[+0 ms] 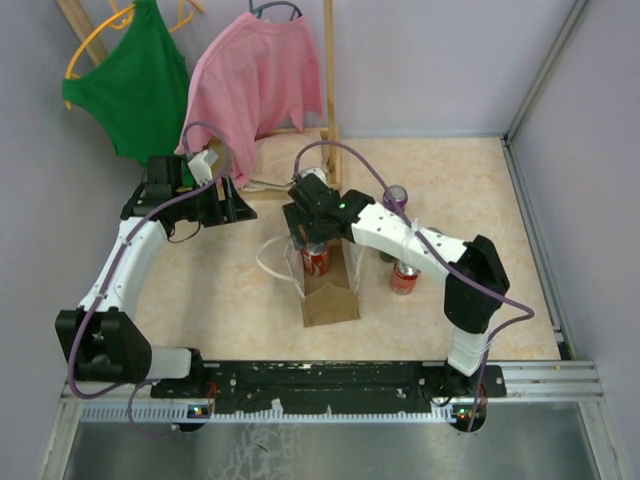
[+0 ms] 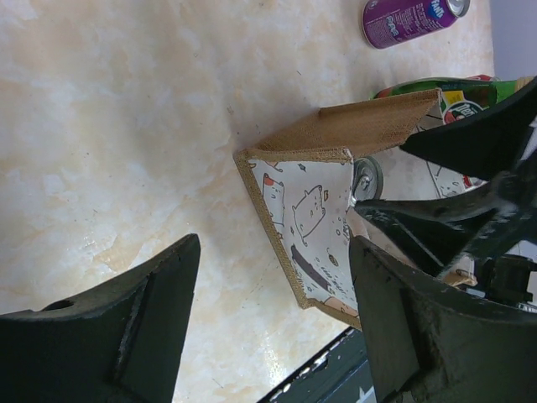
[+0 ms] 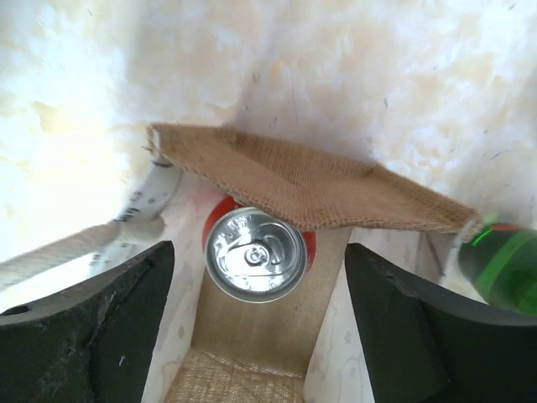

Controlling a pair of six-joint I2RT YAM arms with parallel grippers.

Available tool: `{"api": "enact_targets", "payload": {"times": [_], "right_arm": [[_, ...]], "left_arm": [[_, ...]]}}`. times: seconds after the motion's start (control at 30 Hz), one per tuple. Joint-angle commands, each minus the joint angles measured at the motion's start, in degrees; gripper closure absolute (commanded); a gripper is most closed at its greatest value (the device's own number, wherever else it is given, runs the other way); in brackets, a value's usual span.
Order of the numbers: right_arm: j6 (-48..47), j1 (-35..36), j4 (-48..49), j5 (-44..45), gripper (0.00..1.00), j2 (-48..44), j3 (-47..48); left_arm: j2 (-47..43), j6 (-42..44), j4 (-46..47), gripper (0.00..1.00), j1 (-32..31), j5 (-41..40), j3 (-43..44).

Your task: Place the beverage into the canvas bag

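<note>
The red beverage can (image 3: 256,256) stands upright inside the canvas bag (image 1: 331,297), its silver top facing up at me in the right wrist view. The bag sits mid-table with its mouth open. Its printed lining (image 2: 310,214) rises on both sides of the can, and one burlap edge folds partly over the can's rim. A white cord handle (image 3: 138,206) hangs off the bag's left side.

The right gripper (image 1: 305,238) hangs directly over the bag mouth. Its fingers (image 3: 109,311) are spread wide to either side of the can, and I see a gap between them and the can.

The left gripper (image 1: 236,205) hovers apart from the bag, off to its left and farther back, also spread and holding nothing.

Just right of the bag stand a green bottle (image 3: 503,269) and another red can (image 1: 404,277). A purple can (image 2: 411,21) sits farther back.
</note>
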Motion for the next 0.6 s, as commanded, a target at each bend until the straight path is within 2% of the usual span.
{"api": "enact_targets", "payload": {"times": [0.0,0.17,0.3,0.47,0.57], "right_arm": [[1.21,-0.83,0.82,4.59,0.18,-6.04,9.13],[0.24,-3.96,0.09,8.38,0.19,-5.14,19.69],[-2.56,-11.09,-7.04,10.23,0.19,2.54,32.57],[-3.78,-21.66,-23.68,5.36,0.16,17.24,52.34],[-4.62,-26.49,-26.53,0.64,0.16,20.76,53.27]], "left_arm": [[0.24,-0.14,1.38,0.23,0.38,1.07,0.30],[0.54,0.03,1.27,0.23,0.41,1.37,0.55],[0.98,0.06,1.47,0.22,0.36,1.47,0.85],[1.29,0.31,1.30,0.22,0.40,1.52,1.50],[1.06,0.49,1.25,0.23,0.35,1.43,1.43]]}}
